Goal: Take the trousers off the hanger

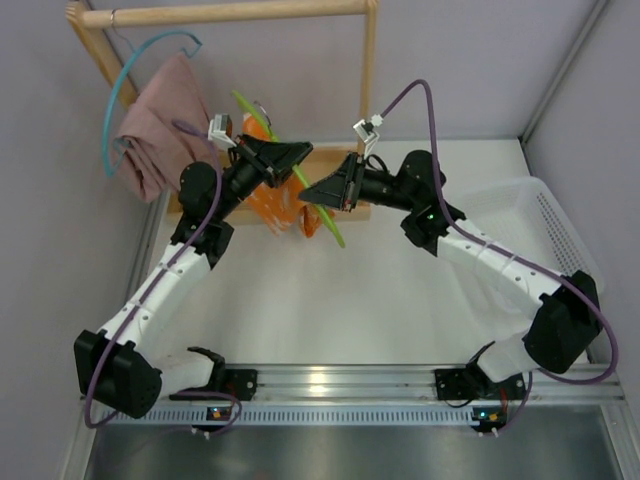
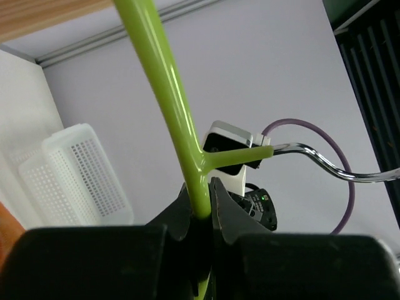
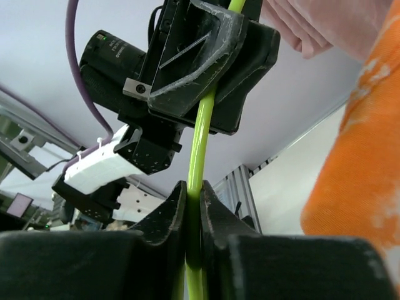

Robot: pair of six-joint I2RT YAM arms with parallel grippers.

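Nothing looks freed yet. The orange trousers (image 1: 278,208) hang on the green hanger (image 1: 331,231), and the left gripper (image 1: 303,160) and right gripper (image 1: 310,190) each pinch its bar. The pink trousers (image 1: 160,125) drape over the blue hanger (image 1: 113,110) on the wooden rack (image 1: 230,12). I count two trousers, two hangers, two grippers and one white basket (image 1: 560,225).
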